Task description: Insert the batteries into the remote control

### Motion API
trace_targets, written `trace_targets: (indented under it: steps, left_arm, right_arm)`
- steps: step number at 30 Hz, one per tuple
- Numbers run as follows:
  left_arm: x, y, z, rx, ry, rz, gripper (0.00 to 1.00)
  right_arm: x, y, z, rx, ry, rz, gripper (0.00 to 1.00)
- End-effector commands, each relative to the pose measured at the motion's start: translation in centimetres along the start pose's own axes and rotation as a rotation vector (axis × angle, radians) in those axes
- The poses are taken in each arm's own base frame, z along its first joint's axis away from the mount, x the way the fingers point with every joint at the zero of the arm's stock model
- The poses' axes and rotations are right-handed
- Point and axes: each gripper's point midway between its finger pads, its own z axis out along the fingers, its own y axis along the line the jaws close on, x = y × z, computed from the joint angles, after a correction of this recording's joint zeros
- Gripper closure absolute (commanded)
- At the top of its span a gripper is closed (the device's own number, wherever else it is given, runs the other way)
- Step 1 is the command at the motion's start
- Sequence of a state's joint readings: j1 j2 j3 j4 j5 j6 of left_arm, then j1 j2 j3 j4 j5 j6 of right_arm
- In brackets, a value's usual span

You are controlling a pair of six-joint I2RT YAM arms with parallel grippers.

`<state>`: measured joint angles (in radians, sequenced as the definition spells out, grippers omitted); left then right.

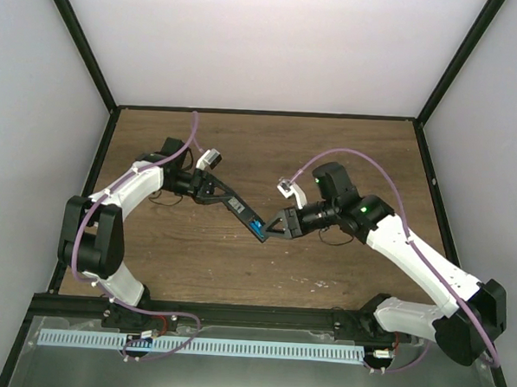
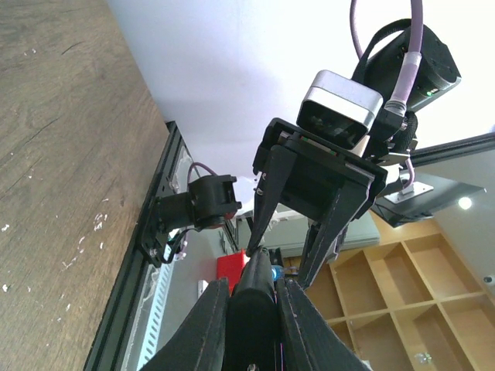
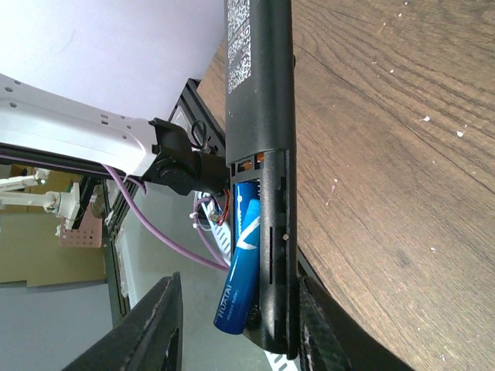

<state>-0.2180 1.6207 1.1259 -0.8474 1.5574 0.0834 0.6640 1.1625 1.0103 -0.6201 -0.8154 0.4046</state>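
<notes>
Clamping the remote control [image 1: 238,207] at its 10 o'clock end, the left fingers [image 2: 207,326] face part-open right fingers [image 3: 161,331] straddling its 4 o'clock end, with two batteries [image 3: 241,259] lying in the compartment.

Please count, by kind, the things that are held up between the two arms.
Slim black bar-shaped plastic remote control: 1
Bright blue cylindrical battery: 2 in view
Total: 3

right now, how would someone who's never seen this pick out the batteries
Over the wooden table, look where the two arms meet: the left gripper holds a slim black remote control. The batteries lie in its open compartment, the only bright blue cylinders there, one with white lettering.
</notes>
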Motion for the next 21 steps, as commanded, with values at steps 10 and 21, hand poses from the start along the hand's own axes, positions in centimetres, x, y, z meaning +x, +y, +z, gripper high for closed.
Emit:
trace_targets:
  steps: [10, 21]
  left_arm:
    - [-0.75, -0.28, -0.12, 0.025, -0.006, 0.067, 1.0]
    - [-0.8, -0.33, -0.11, 0.023, -0.005, 0.068, 1.0]
  right_arm:
    - [0.36, 1.73, -0.41, -0.08, 0.017, -0.054, 0.72]
    - [0.09, 1.59, -0.11, -0.084, 0.026, -0.061, 0.78]
